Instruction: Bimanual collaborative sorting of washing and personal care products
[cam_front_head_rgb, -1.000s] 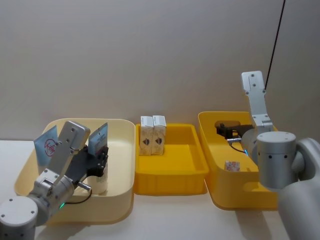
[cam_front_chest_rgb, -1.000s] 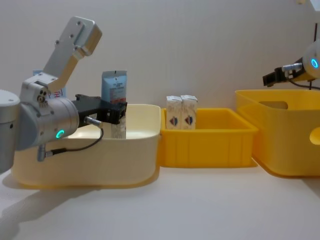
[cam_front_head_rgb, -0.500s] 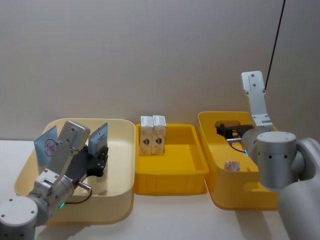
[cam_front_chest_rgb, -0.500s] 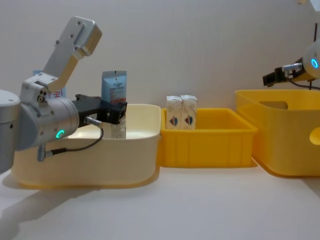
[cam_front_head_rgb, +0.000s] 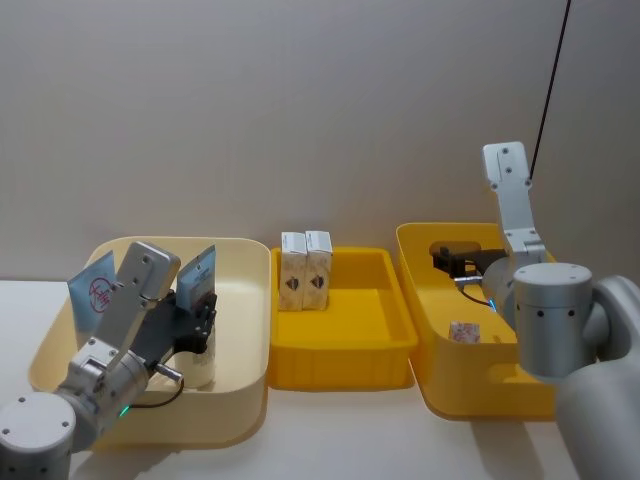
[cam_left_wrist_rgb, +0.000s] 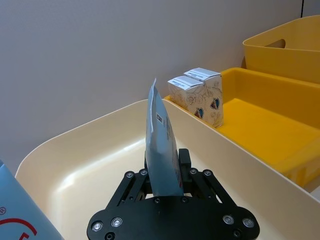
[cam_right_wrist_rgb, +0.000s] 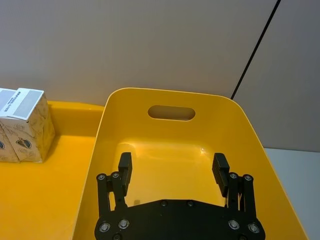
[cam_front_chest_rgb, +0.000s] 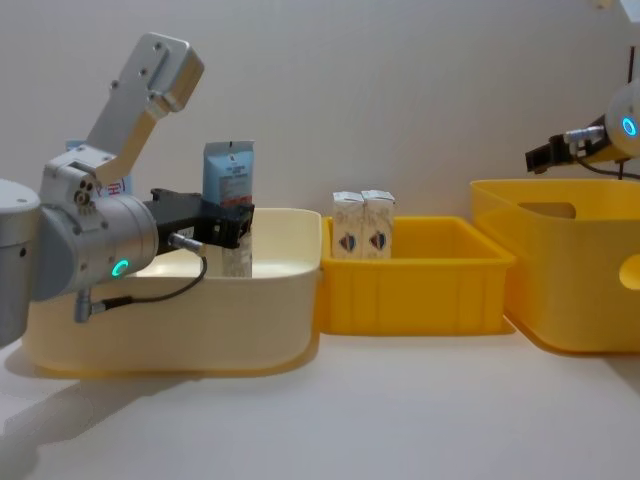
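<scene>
Pale blue tube (cam_left_wrist_rgb: 161, 140) upright in left end effector (cam_left_wrist_rgb: 165, 167), inside cream tub (cam_left_wrist_rgb: 90, 145)

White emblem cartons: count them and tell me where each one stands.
2. The left carton and the right carton stand upright, side by side, at the far left end of the middle yellow tub. Tub walls may hide others.

No wording can be read; a red mark is seen on the pale blue container (cam_front_head_rgb: 92, 290), shield emblems on 2 white cartons (cam_front_head_rgb: 305, 270).
</scene>
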